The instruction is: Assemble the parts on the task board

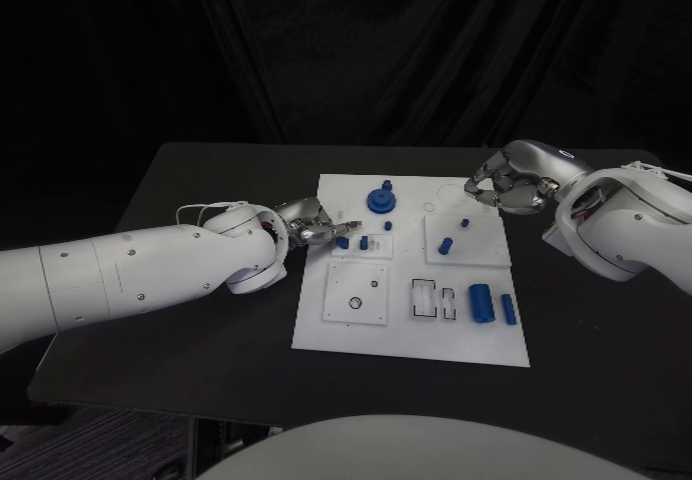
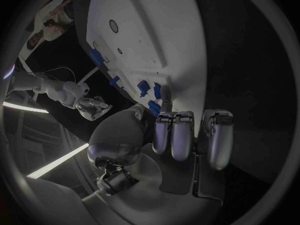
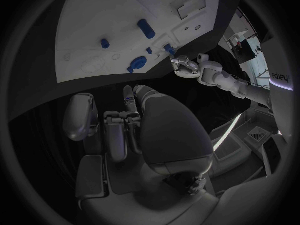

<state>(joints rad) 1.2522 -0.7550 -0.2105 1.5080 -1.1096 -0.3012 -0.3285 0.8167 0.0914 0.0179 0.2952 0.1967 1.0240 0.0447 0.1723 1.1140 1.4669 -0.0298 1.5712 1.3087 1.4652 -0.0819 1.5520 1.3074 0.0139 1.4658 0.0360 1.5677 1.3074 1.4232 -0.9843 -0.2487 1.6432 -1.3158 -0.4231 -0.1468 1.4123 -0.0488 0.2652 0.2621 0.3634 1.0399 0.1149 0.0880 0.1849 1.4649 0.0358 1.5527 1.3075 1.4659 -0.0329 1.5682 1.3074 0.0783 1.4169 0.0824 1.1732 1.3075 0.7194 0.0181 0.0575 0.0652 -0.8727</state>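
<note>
**Task board mid-surface, a hand at each side edge**

Head view: the task board (image 1: 411, 335) lies in the middle of the black surface (image 1: 202, 340), with bare surface on every side. The left hand (image 1: 307, 225) sits at its left edge, fingers hovering by a small blue part (image 1: 342, 242). The right hand (image 1: 508, 187) hovers over the far right corner, fingers curled in on nothing. A blue gear (image 1: 381, 199) stands between them.

Left wrist view: fingers (image 2: 164, 132) reach the board's edge beside blue parts (image 2: 143, 88).

Right wrist view: fingers (image 3: 115, 130) curl short of the board.

The left hand (image 1: 307, 225) covers the task board's (image 1: 408, 340) left edge; its fingertips hover by the small blue part (image 1: 342, 242) there.
</note>
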